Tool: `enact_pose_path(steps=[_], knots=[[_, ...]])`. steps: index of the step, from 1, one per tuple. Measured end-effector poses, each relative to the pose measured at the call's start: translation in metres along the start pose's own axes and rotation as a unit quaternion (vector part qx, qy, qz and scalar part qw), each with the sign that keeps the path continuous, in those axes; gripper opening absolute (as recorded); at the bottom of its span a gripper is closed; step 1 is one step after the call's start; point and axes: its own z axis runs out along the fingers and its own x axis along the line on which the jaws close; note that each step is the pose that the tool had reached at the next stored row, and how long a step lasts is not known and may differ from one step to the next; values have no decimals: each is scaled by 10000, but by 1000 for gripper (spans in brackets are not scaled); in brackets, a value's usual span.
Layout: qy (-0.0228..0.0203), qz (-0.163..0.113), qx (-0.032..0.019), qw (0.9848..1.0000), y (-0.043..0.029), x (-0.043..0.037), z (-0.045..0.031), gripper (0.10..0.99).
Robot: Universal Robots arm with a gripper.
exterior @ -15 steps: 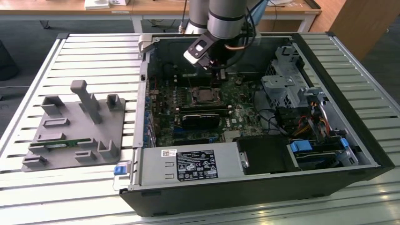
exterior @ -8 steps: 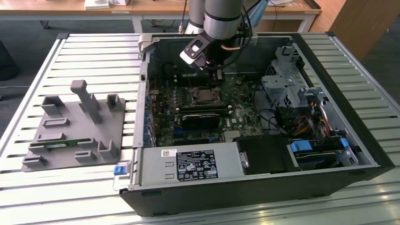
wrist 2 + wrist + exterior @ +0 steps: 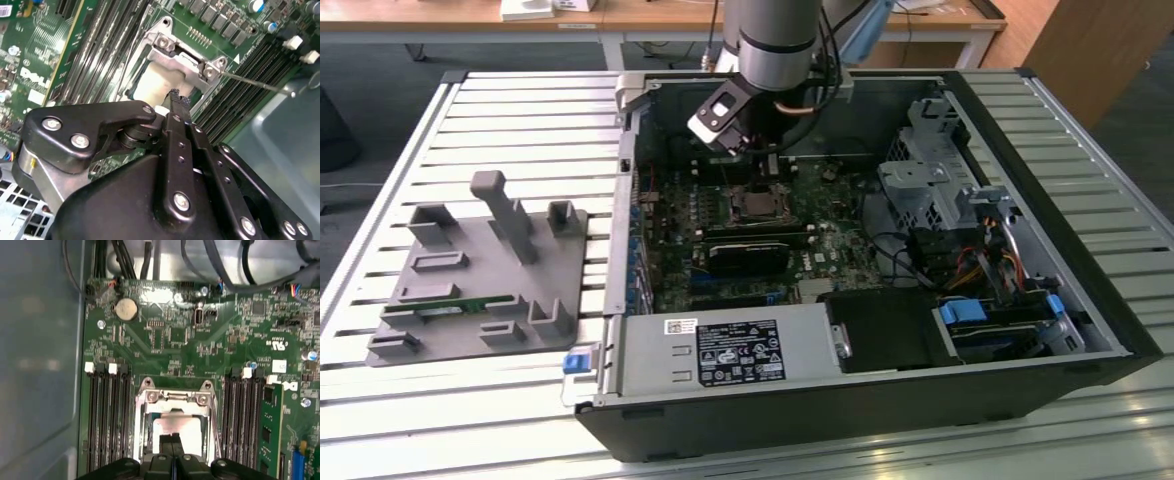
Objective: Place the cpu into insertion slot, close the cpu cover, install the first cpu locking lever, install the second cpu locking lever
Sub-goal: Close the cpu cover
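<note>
Inside the open computer case [image 3: 1067,300] my gripper [image 3: 771,170] hangs over the green board, just behind the insertion slot [image 3: 755,205]. In both wrist views the pale cpu [image 3: 150,87] [image 3: 182,427] lies in the slot. The silvery cpu cover [image 3: 182,60] [image 3: 175,401] lies flat around it, so the cpu's face shows through the cover's window. The black fingers of the gripper [image 3: 175,95] [image 3: 172,441] are shut together with nothing between them, tips right above the cpu's edge. A thin locking lever rod [image 3: 255,82] sticks out from one socket corner.
Black memory slots [image 3: 107,410] flank the socket and a green memory module [image 3: 270,430] stands in one. A black finned block [image 3: 754,248], the power supply [image 3: 720,352] and a drive cage [image 3: 927,180] crowd the case. A grey parts fixture [image 3: 480,270] sits at the exterior view's left.
</note>
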Motion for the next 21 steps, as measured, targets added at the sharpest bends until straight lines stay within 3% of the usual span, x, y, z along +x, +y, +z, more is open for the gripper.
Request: enact_pose_path(steps=[13,21], knots=[[0,0,0,10000,-166,2,105,106],[-9,0,1,10000,-174,1,152,106]])
